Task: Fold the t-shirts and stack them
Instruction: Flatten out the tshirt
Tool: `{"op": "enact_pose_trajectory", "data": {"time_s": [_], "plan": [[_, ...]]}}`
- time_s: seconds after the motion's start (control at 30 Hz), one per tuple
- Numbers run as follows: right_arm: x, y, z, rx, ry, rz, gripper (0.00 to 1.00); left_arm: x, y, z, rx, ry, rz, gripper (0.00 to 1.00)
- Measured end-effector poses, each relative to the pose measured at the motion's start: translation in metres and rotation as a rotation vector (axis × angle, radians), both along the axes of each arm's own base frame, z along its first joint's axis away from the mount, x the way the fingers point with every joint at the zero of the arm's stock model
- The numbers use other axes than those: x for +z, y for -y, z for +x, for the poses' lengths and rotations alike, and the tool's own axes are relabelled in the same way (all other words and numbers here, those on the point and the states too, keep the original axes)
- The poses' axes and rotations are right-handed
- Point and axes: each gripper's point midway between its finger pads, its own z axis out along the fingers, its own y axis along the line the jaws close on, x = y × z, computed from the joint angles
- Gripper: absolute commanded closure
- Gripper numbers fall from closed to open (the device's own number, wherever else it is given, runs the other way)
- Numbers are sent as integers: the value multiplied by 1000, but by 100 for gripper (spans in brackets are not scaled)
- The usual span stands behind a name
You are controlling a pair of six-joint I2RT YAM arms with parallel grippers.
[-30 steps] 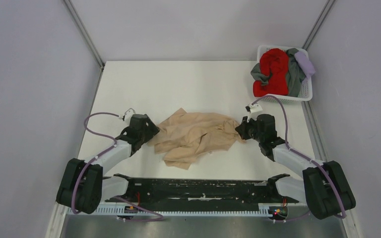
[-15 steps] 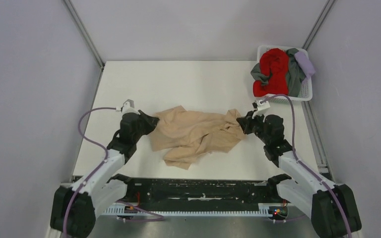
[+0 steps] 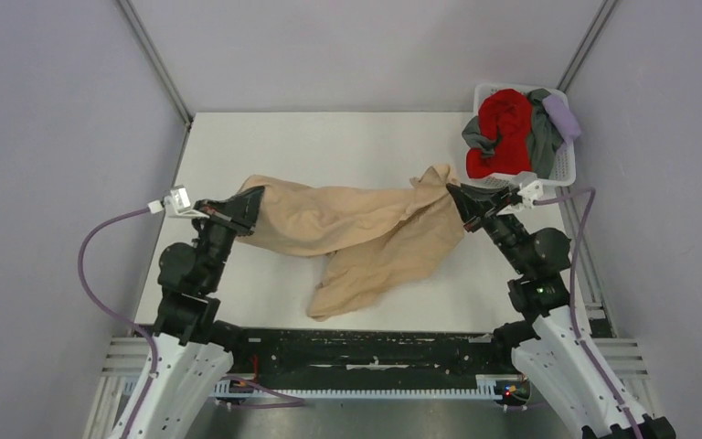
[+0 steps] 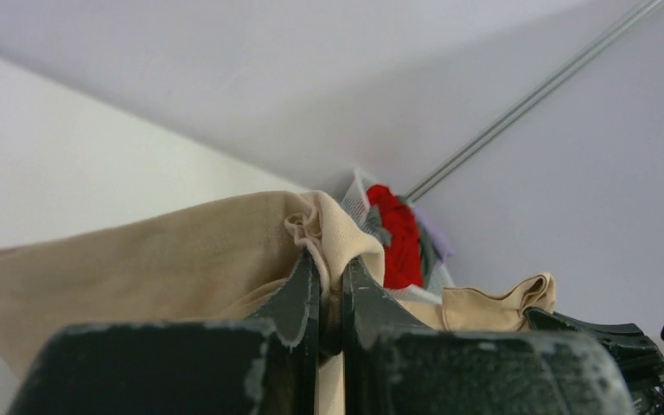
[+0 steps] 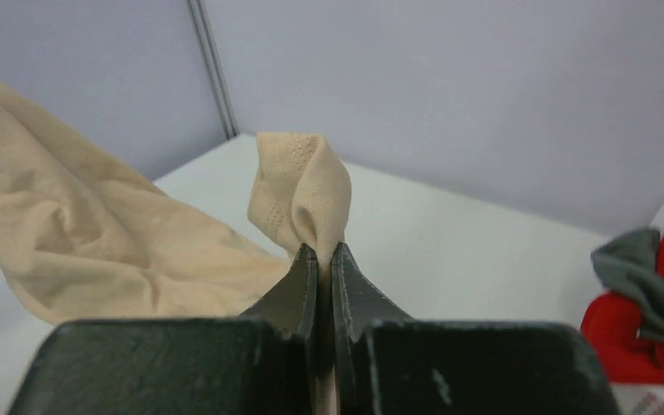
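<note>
A tan t-shirt (image 3: 347, 224) hangs stretched between my two grippers above the white table, its lower part drooping toward the front edge. My left gripper (image 3: 249, 203) is shut on the shirt's left end; in the left wrist view the tan t-shirt (image 4: 181, 259) bunches out between the left gripper (image 4: 329, 259) tips. My right gripper (image 3: 454, 194) is shut on the right end; in the right wrist view a stitched fold of the tan t-shirt (image 5: 298, 194) rises from the right gripper (image 5: 325, 251). Red (image 3: 503, 128), grey and lavender t-shirts lie in the basket.
A white lattice basket (image 3: 562, 169) stands at the table's back right corner, close behind my right gripper. Grey walls with metal rails enclose the white table (image 3: 329, 146). A black bar (image 3: 356, 352) runs along the near edge between the arm bases.
Both arms rose and spread apart, lifting the tan shirt off the table and stretching it out. The left gripper closed on the shirt's left end during this time.
</note>
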Motion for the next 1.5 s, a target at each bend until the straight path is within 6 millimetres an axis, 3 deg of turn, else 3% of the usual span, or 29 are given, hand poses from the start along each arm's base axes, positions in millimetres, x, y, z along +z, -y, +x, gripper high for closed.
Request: {"op": "enact_pose_trajectory", "data": {"time_s": [0.1,0.27,0.37,0.53,0.67,0.8,0.9,1.0,1.1,1.17,1.23,1.27,1.3,1.33,1.37,1.4,1.43,1.5], "plan": [[56,0,-13,23,124,27,100,44,-5,-14,3,104,-14,98],[153,2,-56,76,352,60,100,119,-16,-56,-3,301,-67,98],[211,9,-94,90,491,68,100,165,-27,-92,-3,432,-105,98],[281,26,-157,80,692,79,100,217,-39,-144,-19,579,-141,98],[319,38,-197,63,803,86,100,243,-45,-179,-39,655,-151,98],[346,48,-223,33,884,82,100,254,-49,-202,-52,704,-153,98],[362,53,-224,-7,913,78,100,256,-50,-208,-45,707,-147,98],[369,57,-197,-76,890,71,100,249,-49,-200,-33,667,-137,97],[360,56,-138,-160,798,51,100,232,-45,-171,-18,576,-142,89],[339,53,-81,-226,701,21,100,204,-42,-130,13,446,-152,84],[290,44,-2,-289,557,-42,100,157,-37,-77,62,263,-143,83],[270,40,22,-300,503,-67,100,131,-35,-54,85,174,-135,82],[238,35,54,-312,432,-102,100,97,-33,-27,117,62,-116,71],[199,29,86,-318,351,-137,100,59,-31,-2,150,-59,-95,53],[163,24,111,-318,276,-170,100,18,-31,19,186,-184,-68,21],[119,19,135,-315,189,-204,100,-17,-31,33,216,-288,-41,2],[63,13,160,-306,80,-247,95,-56,-32,45,252,-400,-7,0],[-23,4,188,-286,-90,-313,72,-124,-37,60,318,-609,69,0]]}}
